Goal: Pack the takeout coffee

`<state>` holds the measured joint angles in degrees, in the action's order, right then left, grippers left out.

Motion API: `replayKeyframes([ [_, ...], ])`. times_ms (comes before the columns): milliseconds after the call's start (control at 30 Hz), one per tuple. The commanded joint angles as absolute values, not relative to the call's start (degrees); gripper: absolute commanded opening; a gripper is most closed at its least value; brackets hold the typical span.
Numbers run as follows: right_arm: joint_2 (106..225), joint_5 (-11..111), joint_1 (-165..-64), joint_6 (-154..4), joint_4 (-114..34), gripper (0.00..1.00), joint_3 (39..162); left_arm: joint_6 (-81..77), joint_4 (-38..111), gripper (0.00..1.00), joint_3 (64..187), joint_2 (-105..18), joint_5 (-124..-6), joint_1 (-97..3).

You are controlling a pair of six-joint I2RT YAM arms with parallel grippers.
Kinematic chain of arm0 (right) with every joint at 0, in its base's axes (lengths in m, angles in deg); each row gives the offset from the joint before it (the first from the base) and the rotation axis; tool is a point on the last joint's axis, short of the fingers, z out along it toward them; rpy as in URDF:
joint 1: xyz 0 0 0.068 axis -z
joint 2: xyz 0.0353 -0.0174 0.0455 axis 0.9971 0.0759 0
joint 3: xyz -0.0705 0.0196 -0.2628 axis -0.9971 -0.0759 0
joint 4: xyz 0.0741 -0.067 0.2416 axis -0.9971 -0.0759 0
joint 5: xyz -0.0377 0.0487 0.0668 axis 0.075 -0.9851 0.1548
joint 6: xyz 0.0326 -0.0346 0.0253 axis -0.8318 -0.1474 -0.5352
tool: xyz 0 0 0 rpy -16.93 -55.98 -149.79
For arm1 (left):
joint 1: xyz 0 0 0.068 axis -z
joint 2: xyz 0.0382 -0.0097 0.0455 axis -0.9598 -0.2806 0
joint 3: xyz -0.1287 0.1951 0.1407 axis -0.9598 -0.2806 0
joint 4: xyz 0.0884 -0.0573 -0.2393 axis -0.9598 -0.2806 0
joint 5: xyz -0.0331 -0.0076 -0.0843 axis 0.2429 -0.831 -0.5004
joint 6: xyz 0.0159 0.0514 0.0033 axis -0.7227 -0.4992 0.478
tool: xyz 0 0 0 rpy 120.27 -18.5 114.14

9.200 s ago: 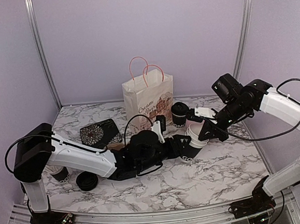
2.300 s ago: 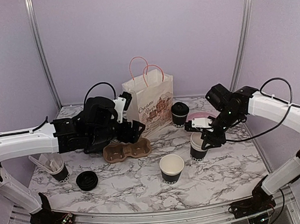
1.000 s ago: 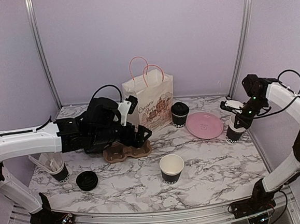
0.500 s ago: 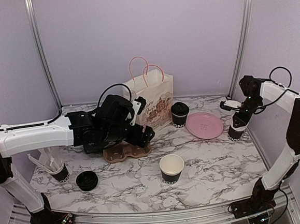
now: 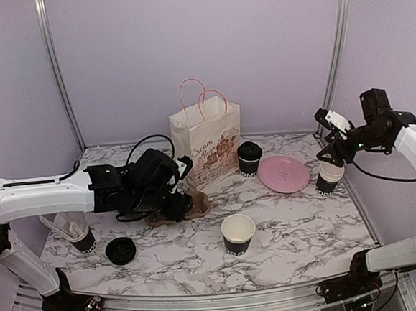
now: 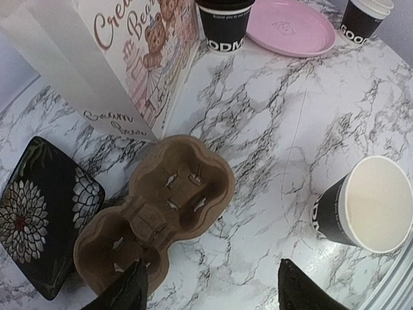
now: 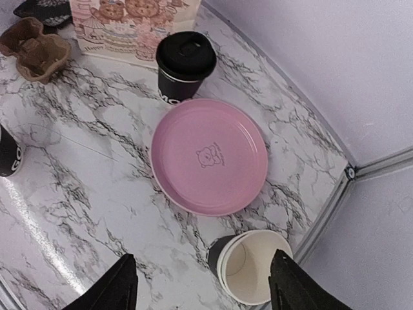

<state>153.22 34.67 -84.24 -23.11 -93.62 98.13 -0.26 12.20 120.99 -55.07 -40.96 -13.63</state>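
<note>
A lidless coffee cup [image 5: 239, 234] stands nearest on the counter [image 5: 307, 227], a black lid [image 5: 120, 250] well apart. Behind, the left claw [image 6: 217, 294], part-open and empty, hangs over the cardboard carrier [image 6: 161, 219]; the right claw [image 7: 206, 287], likewise parted and empty, hovers above nested cups [image 7: 248, 266] near the counter's edge, where a clumsy descent could knock them over. A lidded cup [image 5: 249, 158] waits beside the paper bag [image 5: 206, 145].

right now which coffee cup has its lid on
The lidded cup between the paper bag and the pink plate; the front cup and far-right cup stand open, showing white insides.
</note>
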Motion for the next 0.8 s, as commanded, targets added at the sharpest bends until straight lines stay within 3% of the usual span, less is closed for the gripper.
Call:
replayKeyframes([
  [0,151.71,13.06,-87.97,-22.91,-82.65,0.81,88.99,7.25,4.31,0.63,115.64,-53.27,-37.81,-13.32],
  [33,151.81,10.99,-88.89,-24.78,-80.10,0.94,87.57,8.57,3.15,0.60,114.85,-52.78,-37.70,-13.25],
  [100,152.43,7.93,-89.90,-28.52,-75.29,0.99,85.10,10.22,1.38,0.55,113.05,-50.79,-38.13,-13.28],
  [300,154.19,1.56,-93.01,-30.06,-68.02,0.99,79.63,14.15,-7.68,0.54,109.41,-46.97,-36.81,-13.44],
  [467,156.19,0.10,-93.58,-27.21,-68.84,0.86,77.73,15.44,-12.17,0.64,107.21,-47.44,-41.25,-14.79],
  [767,155.78,0.20,-93.83,-25.89,-69.76,0.84,76.02,14.15,-13.07,0.53,106.06,-51.19,-45.41,-19.07],
])
